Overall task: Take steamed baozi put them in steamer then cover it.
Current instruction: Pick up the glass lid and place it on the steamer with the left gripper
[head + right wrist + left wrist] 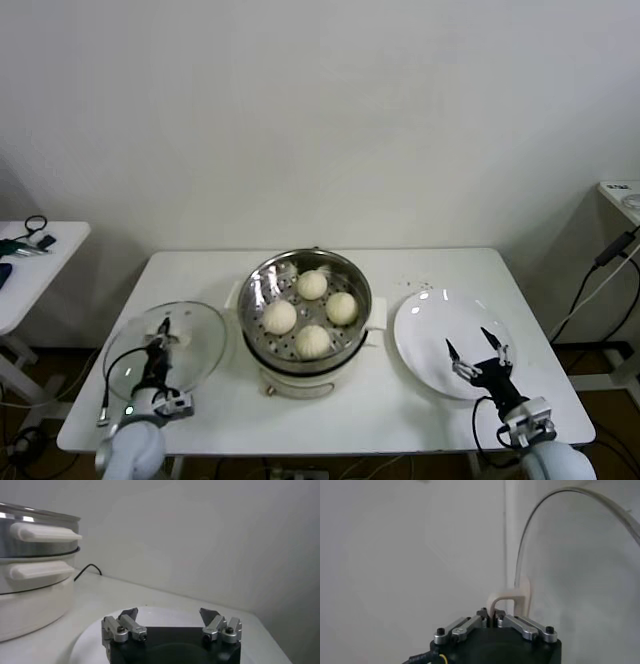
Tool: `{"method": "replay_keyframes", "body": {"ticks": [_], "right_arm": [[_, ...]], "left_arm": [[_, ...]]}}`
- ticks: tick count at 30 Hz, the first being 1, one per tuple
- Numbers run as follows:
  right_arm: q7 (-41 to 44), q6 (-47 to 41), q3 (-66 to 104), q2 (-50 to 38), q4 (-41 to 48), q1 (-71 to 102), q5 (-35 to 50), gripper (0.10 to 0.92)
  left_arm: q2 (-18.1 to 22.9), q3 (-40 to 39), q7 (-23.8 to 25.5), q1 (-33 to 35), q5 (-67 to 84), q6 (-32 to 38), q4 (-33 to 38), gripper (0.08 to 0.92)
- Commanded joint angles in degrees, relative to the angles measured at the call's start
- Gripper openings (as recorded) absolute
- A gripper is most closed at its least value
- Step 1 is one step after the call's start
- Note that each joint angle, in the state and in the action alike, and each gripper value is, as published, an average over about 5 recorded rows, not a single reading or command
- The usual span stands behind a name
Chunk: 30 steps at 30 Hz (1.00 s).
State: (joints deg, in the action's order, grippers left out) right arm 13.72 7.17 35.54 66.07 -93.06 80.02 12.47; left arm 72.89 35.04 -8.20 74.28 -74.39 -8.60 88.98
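— Steel basket first, from the head camera: the steamer stands mid-table with all four steamed baozi already lying on its perforated floor. Why is the cover off to the left?

— It is held up off the table, just beside the steamer, by the left arm. The left gripper sits right on its handle, the arm coming up from the near edge. I'd judge covering is the only step left.

— And the right side?

— The plate is bare, so the right gripper hovers over its near part with fingers spread, holding nothing, idle.

— Does the left wrist camera confirm the grip?

— Yes. The left gripper has its fingers pinched together on the cream handle, and the cover's metal rim curves away beyond it.

— The right wrist camera?

— The right gripper has its fingers wide apart over the plate, with the steamer and its side handles well off.
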Motion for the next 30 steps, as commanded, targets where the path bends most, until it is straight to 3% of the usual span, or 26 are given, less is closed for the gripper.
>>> {"method": "replay_keyframes", "body": {"ticks": [1, 8, 17, 24, 30], "right_arm": [[0.10, 0.13, 0.00, -0.66, 0.60, -0.61, 0.02, 0.823], [0.19, 0.16, -0.65, -2.54, 1.60, -2.22, 0.20, 0.823], [0.23, 0.19, -3.63, -4.96, 3.73, -5.96, 0.87, 0.823], [0.22, 0.01, -6.71, -6.14, 5.54, -9.41, 1.22, 0.823], [0.22, -0.10, -8.35, -6.03, 6.52, -10.99, 0.98, 0.823]], "left_arm": [[-2.01, 1.55, 0.18, 11.22, 2.22, -7.62, 19.22, 0.156], [-4.78, 0.34, -0.71, 15.34, 1.80, -15.76, 29.29, 0.156], [-13.29, -6.24, -0.71, 13.85, 4.05, -24.80, 35.72, 0.156], [-21.18, -17.23, 5.91, 5.72, 5.57, -30.67, 37.48, 0.156], [-21.60, -29.05, 12.84, -3.93, 2.31, -34.04, 36.58, 0.156]]}}
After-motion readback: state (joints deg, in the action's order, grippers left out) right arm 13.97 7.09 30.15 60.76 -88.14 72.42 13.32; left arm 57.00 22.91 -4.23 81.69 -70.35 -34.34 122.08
